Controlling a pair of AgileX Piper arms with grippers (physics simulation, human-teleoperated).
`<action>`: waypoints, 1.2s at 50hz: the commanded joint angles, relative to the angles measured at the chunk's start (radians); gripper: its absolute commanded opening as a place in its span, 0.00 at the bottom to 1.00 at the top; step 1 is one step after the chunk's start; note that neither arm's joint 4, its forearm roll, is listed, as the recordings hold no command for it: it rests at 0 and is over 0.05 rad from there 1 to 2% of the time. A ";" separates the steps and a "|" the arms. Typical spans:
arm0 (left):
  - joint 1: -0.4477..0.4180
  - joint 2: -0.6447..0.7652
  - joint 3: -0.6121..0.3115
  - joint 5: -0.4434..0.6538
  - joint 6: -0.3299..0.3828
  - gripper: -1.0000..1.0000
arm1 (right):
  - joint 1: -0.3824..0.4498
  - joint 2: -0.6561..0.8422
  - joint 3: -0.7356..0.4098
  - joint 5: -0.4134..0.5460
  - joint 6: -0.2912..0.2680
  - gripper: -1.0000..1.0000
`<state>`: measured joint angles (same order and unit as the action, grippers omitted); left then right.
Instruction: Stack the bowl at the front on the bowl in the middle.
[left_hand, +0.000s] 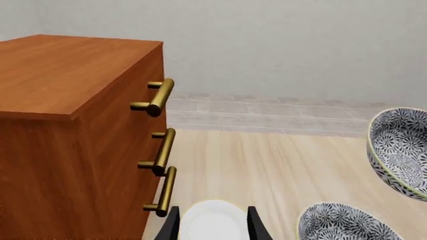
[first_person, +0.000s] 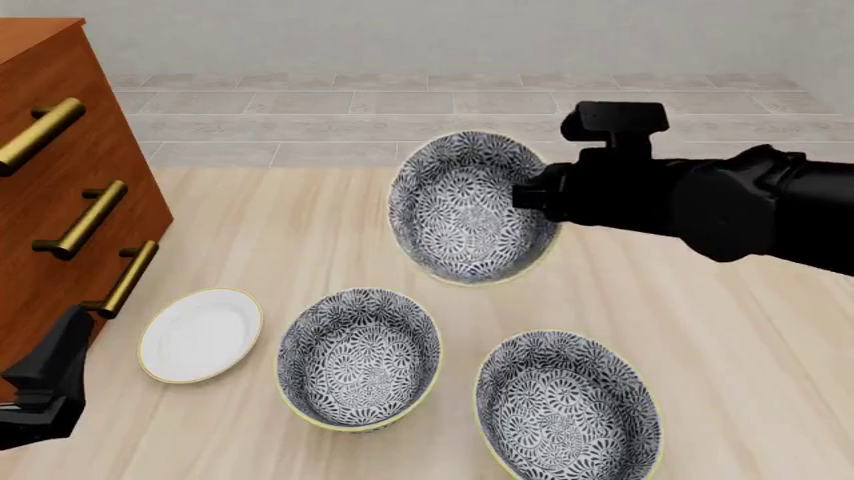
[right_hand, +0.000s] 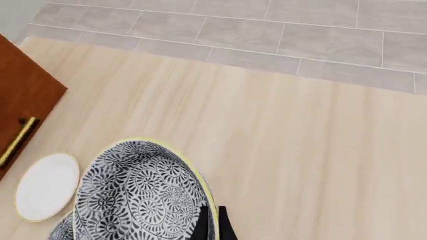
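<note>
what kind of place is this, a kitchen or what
Probably a simulated home dining or kitchen corner: patterned bowls and a white plate on a pale wood table, beside a wooden drawer cabinet.

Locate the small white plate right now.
In the front view the white plate lies flat on the table at lower left, between the wooden drawer cabinet and the nearest patterned bowl, just ahead of the left pincer.

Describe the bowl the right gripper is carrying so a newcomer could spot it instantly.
Start at the wooden drawer cabinet on the left, then look right past the white plate. The carried bowl is held by the right gripper at its rim. Unlike the two matching floral bowls resting on the table, it is lifted and tipped on edge.
</note>
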<state>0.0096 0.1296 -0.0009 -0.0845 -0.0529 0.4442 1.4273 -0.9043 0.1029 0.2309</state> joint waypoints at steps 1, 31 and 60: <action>0.001 -0.009 0.000 0.009 -0.003 1.00 | 0.080 -0.053 -0.007 0.027 0.017 0.00; -0.001 0.010 -0.001 -0.007 -0.001 1.00 | 0.245 -0.095 -0.010 0.054 0.049 0.00; -0.007 0.002 -0.001 0.004 -0.004 1.00 | 0.354 -0.063 -0.008 0.036 0.061 0.00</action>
<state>0.0040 0.1314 -0.0015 -0.0808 -0.0552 0.7604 1.3575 -0.9071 0.1450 0.2876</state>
